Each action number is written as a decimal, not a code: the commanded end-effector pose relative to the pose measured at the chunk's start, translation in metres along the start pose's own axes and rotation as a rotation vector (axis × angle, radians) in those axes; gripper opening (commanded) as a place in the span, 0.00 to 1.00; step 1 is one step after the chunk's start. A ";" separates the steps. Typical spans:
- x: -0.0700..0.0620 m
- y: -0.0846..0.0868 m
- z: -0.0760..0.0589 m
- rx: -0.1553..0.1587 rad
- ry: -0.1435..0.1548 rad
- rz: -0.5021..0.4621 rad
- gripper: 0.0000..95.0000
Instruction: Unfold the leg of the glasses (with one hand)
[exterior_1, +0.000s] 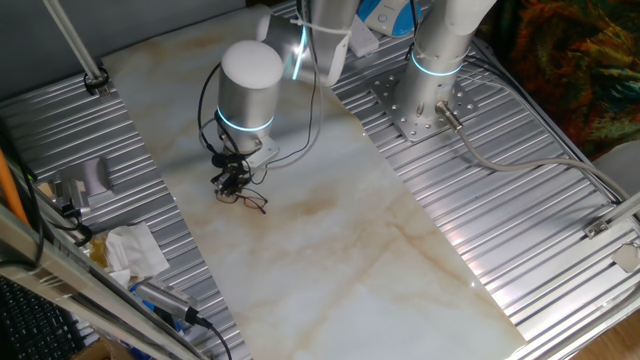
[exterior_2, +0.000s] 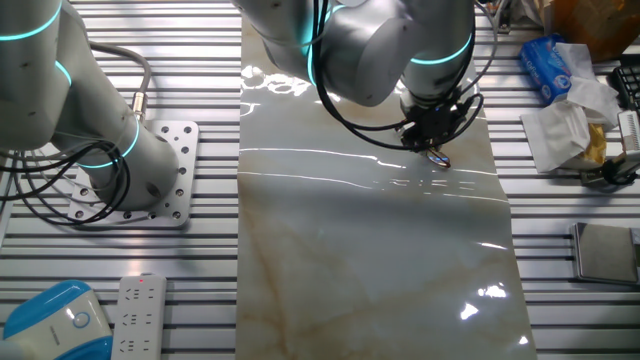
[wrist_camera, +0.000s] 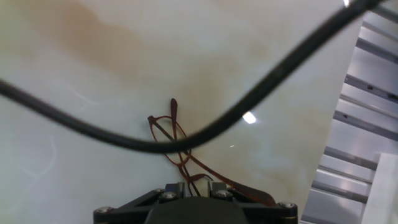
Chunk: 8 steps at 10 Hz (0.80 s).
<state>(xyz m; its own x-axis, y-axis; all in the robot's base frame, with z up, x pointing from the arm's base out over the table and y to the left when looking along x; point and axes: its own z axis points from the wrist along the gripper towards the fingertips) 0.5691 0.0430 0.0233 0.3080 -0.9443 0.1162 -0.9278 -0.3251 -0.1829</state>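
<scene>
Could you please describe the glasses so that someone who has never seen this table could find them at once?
Start at the pale marbled slab that runs down the middle of the ribbed metal table. Near its edge the robot's gripper reaches down, and the glasses lie on the slab directly beneath it. They are a tiny reddish-brown wire frame, far thinner than the black cable looping nearby.

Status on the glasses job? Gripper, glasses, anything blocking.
Gripper low over the slab, jaws nearly closed. Glasses on the marble directly below it, grip unclear. Black cable crosses the hand view, partly hiding the frame.
</scene>
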 end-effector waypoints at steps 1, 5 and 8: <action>0.000 -0.001 0.001 0.002 0.000 -0.003 0.00; 0.000 -0.001 0.001 0.007 -0.004 -0.010 0.00; 0.001 0.004 0.003 0.017 -0.001 0.006 0.20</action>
<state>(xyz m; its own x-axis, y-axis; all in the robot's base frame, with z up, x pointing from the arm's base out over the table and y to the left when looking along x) 0.5640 0.0419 0.0217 0.3155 -0.9421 0.1134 -0.9235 -0.3323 -0.1916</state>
